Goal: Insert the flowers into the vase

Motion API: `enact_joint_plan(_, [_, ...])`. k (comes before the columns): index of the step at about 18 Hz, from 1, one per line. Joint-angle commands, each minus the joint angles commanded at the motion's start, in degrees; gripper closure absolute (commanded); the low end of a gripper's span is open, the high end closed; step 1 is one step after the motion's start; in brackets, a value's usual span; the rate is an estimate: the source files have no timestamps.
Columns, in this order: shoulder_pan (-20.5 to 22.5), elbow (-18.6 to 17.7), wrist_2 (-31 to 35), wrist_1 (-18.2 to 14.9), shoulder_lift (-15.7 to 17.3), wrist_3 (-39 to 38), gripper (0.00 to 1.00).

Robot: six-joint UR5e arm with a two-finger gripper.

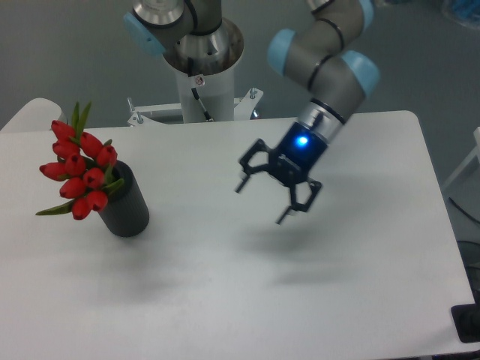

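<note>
Now the fingers (262,201) are spread wide and hold nothing, up above the tabletop (352,255). Well away from them, the flowers (77,169) sit in the vase (126,204), leaning. The job looks done, I think.

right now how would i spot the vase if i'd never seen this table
Look at the white table and go to its left side, far from the open pincer. The vase is the matte black cylinder there, the only dark upright thing, with red flowers spilling from its mouth.
</note>
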Motion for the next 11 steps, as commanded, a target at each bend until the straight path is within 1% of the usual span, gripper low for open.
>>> enact_joint_plan(2, [0.0, 2.63, 8.09, -0.09, -0.88, 0.52, 0.0])
enact_joint_plan(5, [-0.26, 7.11, 19.34, -0.26, -3.16, 0.79, 0.0])
enact_joint_plan(7, [-0.79, 10.1, 25.85, -1.22, -4.65, 1.23, 0.0])
enact_joint_plan(8, [-0.96, 11.77, 28.49, -2.27, -5.44, 2.01, 0.0])
enact_joint_plan(9, [-1.05, 13.27, 30.61, -4.03, -6.06, 3.41, 0.0])
enact_joint_plan(11, [-1.32, 15.47, 35.26, -7.72, -6.68, 8.41, 0.0])
